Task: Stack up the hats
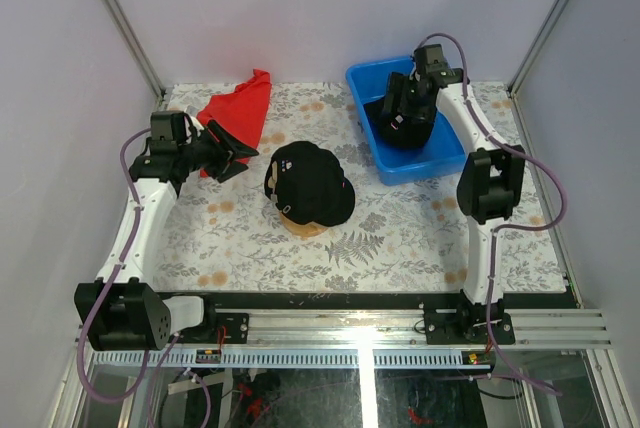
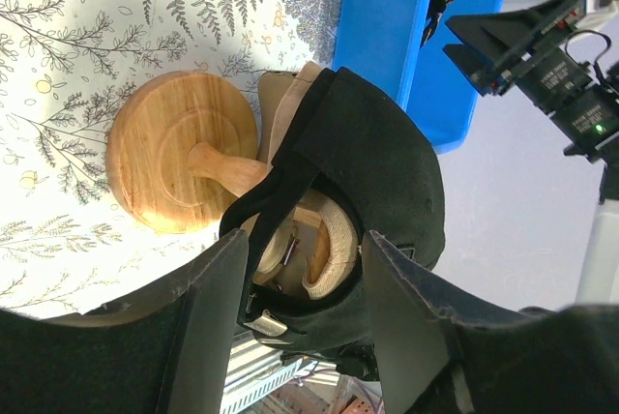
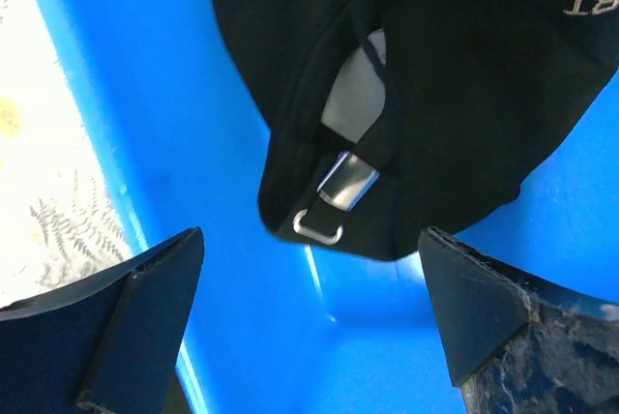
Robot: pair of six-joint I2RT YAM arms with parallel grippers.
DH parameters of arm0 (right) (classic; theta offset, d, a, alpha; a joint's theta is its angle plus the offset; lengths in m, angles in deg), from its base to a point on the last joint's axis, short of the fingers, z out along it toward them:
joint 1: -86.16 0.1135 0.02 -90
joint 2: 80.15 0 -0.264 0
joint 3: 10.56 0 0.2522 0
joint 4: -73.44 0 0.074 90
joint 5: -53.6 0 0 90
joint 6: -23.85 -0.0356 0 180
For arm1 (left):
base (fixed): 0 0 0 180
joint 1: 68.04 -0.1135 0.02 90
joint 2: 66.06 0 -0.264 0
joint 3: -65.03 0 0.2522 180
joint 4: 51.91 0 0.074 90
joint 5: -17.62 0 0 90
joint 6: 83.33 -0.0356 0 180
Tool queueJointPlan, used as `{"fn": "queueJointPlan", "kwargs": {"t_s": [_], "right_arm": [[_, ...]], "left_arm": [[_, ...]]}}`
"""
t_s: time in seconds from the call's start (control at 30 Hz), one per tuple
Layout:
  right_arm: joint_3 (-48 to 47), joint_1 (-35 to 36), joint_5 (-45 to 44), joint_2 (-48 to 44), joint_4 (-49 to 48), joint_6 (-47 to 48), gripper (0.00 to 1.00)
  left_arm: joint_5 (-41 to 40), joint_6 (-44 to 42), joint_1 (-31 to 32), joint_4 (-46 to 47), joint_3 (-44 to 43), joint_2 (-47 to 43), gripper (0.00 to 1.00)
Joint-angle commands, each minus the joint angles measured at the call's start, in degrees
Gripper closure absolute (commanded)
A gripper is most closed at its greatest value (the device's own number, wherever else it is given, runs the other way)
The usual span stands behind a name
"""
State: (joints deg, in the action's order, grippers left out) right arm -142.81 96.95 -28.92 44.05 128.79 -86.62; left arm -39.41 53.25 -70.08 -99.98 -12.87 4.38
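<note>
Rail (image 1: 330, 320): ran across the bottom of the top view, carrying both arm bases.
Bench (image 1: 400, 238): floral-printed, filled the middle of the frame above the rail.
Left tool (image 1: 232, 156) (image 2: 305, 240): sat left of centre, jaws part open and holding nothing, near the stand but apart from it in the top view.
Wooden stand (image 2: 179, 162): stood at bench centre, its round base left of middle in the left wrist view.
Black hat (image 1: 310, 183) (image 2: 377, 162): sat on the stand at frame centre, back strap toward the left arm.
Tan hat (image 2: 282, 109): lay under it, only an edge and the inner band showing.
Red cloth (image 1: 240, 108): lay crumpled at upper left.
Blue bin (image 1: 420, 170) (image 3: 193, 95): sat on the bench at upper right.
Second black hat (image 1: 410, 138) (image 3: 435, 75): lay inside the bin, metal buckle showing, pale lettering at the upper right of the right wrist view.
Right tool (image 1: 397, 116) (image 3: 309, 235): hung over the bin, jaws wide, gripping nothing, above that strap.
</note>
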Motion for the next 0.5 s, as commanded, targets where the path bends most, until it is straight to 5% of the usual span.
{"fn": "queueJointPlan", "kwargs": {"t_s": [0.0, 0.27, 0.33, 0.47], "right_arm": [[-6.56, -0.40, -3.61, 4.25, 1.45, -2.42, 0.01], [-13.98, -0.44, -4.11, 12.72, 1.85, -4.39, 0.05], [-14.22, -0.61, -4.40, 13.11, 1.95, -4.40, 0.21], [-11.84, -1.35, -4.32, 10.73, 1.94, -4.12, 0.68]], "left_arm": [[0.00, 0.78, -0.58, -0.32, -1.47, -1.12, 0.49], [-0.05, 0.99, -0.78, -0.85, -0.79, -1.68, 0.50], [0.15, 1.20, -0.89, -0.76, -1.13, -1.69, 0.50], [1.02, 2.06, -0.85, -0.25, -2.95, -1.40, 0.52]]}}
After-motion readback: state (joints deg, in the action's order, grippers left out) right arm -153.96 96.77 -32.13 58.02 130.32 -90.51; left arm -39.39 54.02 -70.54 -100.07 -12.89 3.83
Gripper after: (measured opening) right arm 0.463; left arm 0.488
